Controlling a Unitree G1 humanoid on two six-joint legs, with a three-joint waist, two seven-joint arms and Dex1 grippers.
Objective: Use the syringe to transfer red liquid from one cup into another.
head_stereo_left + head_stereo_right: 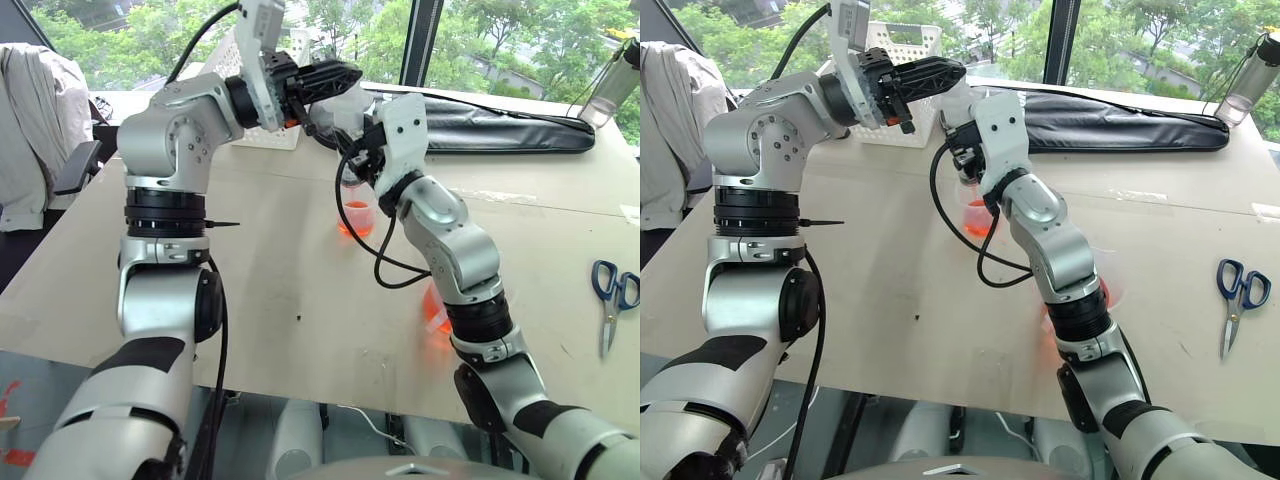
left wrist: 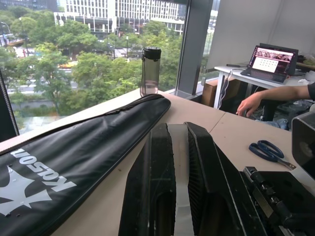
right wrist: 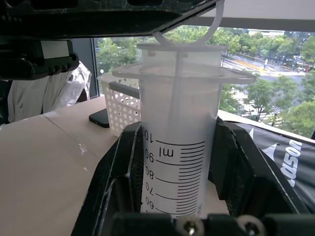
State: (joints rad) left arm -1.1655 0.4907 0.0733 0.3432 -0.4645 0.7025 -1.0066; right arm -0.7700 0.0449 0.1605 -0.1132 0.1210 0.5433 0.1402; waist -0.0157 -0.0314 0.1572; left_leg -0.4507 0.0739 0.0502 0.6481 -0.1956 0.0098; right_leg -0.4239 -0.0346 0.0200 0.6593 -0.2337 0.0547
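The syringe stands upright with my right gripper shut on its clear barrel. Its white plunger sits just above the barrel's flange. My left gripper comes in level from the left and is shut on the plunger's top. Right below the syringe stands the small clear cup, with red liquid in its bottom. The larger cup shows as an orange-red glow behind my right forearm, nearer the table's front, and is mostly hidden.
A long black bag lies along the table's far edge, with a bottle at its right end. A white basket stands at the back left. Blue scissors lie at the right. A person's hand hangs by the table's edge.
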